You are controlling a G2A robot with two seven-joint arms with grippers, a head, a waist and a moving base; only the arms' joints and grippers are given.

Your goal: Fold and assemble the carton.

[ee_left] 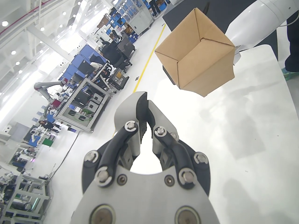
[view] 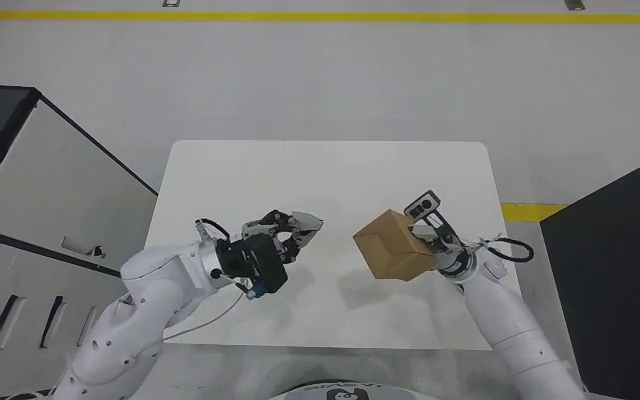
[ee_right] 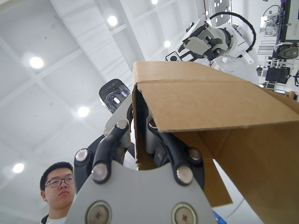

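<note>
A brown cardboard carton (view: 393, 245) hangs tilted above the right part of the white table (view: 330, 170), its closed bottom seams facing the left arm. My right gripper (ee_right: 137, 117) is shut on one wall of the carton (ee_right: 210, 108), a finger on each side of the cardboard; a loose flap hangs beside it. My left gripper (view: 308, 224) is over the table's middle, a short way left of the carton, apart from it. In the left wrist view its fingers (ee_left: 146, 113) are shut with nothing between them, and the carton (ee_left: 198, 54) floats beyond them.
A dark cabinet (view: 60, 190) stands beside the table's left edge and a dark panel (view: 600, 270) at its right. Yellow floor tape (view: 300, 17) runs behind the table. Bare tabletop lies at the back and front.
</note>
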